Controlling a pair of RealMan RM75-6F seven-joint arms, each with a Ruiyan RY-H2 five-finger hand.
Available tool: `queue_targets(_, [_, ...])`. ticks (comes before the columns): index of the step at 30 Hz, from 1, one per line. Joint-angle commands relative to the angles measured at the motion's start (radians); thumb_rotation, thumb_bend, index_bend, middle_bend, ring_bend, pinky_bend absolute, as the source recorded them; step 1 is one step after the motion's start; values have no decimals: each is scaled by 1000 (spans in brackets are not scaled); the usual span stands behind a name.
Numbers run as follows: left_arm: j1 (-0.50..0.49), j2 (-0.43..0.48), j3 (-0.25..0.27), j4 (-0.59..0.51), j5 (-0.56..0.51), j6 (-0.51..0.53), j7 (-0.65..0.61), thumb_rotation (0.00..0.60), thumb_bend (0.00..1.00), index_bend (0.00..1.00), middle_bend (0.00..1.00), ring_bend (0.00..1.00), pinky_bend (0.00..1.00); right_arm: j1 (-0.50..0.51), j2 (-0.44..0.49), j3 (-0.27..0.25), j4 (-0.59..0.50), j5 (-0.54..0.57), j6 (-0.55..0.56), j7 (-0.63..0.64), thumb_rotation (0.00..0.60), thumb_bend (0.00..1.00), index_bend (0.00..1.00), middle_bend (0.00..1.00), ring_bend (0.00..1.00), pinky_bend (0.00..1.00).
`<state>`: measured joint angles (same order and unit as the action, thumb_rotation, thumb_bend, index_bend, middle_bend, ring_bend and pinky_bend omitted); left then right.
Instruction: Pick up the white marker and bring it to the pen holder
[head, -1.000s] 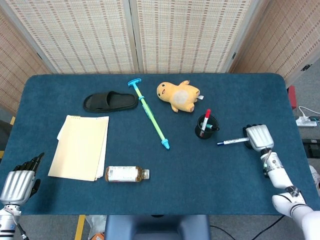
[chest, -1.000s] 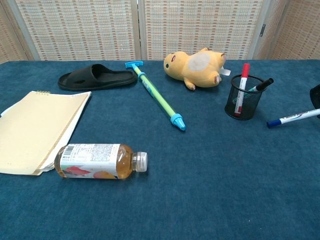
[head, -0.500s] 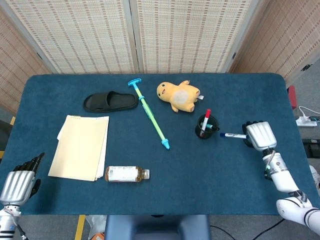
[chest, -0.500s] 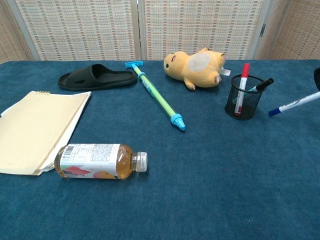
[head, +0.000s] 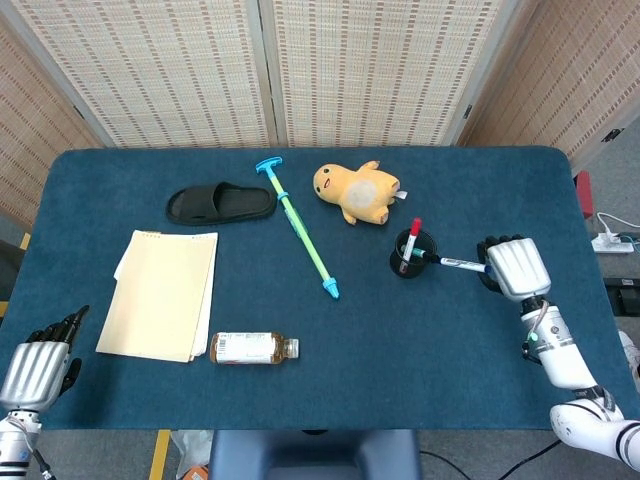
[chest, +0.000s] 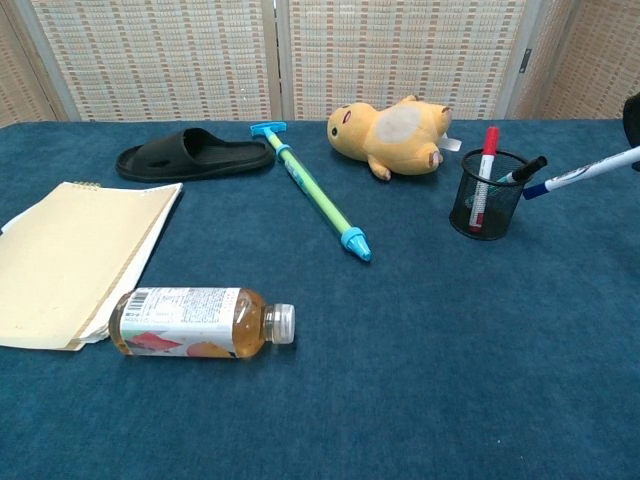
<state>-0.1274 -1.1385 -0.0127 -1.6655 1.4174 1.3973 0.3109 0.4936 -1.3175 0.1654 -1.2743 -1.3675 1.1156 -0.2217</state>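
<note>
My right hand (head: 512, 267) holds the white marker (head: 460, 264) off the table at the right, its blue-capped tip pointing left. That tip hangs just beside the rim of the black mesh pen holder (head: 409, 256). In the chest view the white marker (chest: 590, 171) slants down toward the pen holder (chest: 484, 200), which has a red marker and a dark pen standing in it. Only a dark sliver of the right hand (chest: 632, 115) shows at that view's right edge. My left hand (head: 38, 358) rests at the table's near left corner, fingers apart and holding nothing.
A yellow plush toy (head: 357, 190) lies behind the holder. A green and blue stick (head: 299, 231) runs diagonally across the middle. A black slipper (head: 220, 203), a cream notepad (head: 161, 293) and a lying bottle (head: 252, 348) occupy the left half.
My right hand has lifted the white marker and carried it left and away from me, from right of the holder to its rim. The left hand has not moved.
</note>
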Motion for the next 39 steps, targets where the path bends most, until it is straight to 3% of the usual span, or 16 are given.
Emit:
queue_targets(1, [-1,-1,-1,1,-2,-3,0,600,385,60,187,253,371,7,22,12,-53,-2,16,-21,600,252,674,495,524,560])
queue_targets(16, [1,2,1,0,6,3,-7,600,383,62,188,253,371,27,83,46,-251,70,29,-178,600,252,674,495,524,561])
queue_targets(39, [-3,-2,0,2,-2,-9,3,600,384,67,188,253,371,107,-52,56,-72,97,-41,-45,600,252,674,495,524,561])
